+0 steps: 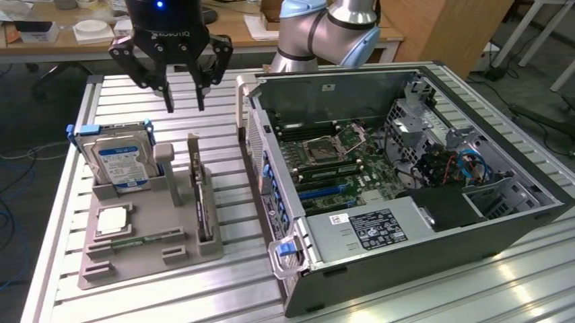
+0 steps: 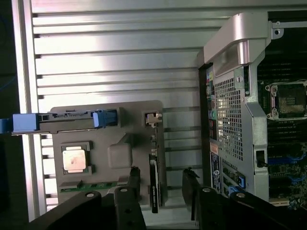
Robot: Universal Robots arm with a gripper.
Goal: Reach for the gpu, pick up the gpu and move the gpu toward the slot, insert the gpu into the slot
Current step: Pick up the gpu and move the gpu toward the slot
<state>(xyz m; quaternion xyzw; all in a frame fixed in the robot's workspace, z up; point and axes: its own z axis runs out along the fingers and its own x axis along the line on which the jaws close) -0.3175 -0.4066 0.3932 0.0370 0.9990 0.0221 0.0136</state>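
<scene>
Currently hovering with the gripper (image 1: 184,101) well above the far end of the grey holder (image 1: 134,266), fingers spread apart and gripping nothing. Finds the gpu (image 1: 201,202) standing on its long edge in a narrow groove of that holder, on the side nearest the computer case (image 1: 503,225), untouched and not yet lifted. Sees it from the wrist edge-on as a thin dark strip (image 2: 153,184), lying between the two fingers but nearer one of them. Shares the holder with a hard drive (image 1: 121,165) upright in a blue caddy, a processor chip (image 1: 112,220) lying flat and a memory stick (image 1: 134,241) just beside the chip. Reads as the reach, with pickup and insertion not begun. Could go wrong in several ways from here: could land a fingertip on the card's top edge by coming down off-centre, tipping or jamming it in the groove; could strike the grey post (image 1: 166,168) or the hard drive by drifting toward the exterior view's left; could pinch the thin board askew and let it swing on lifting. Could also, with the card raised, catch it on the case wall close beside the holder, or miss the blue slot (image 1: 319,193) on the motherboard (image 1: 351,158) through a tilted approach among crowded parts
</scene>
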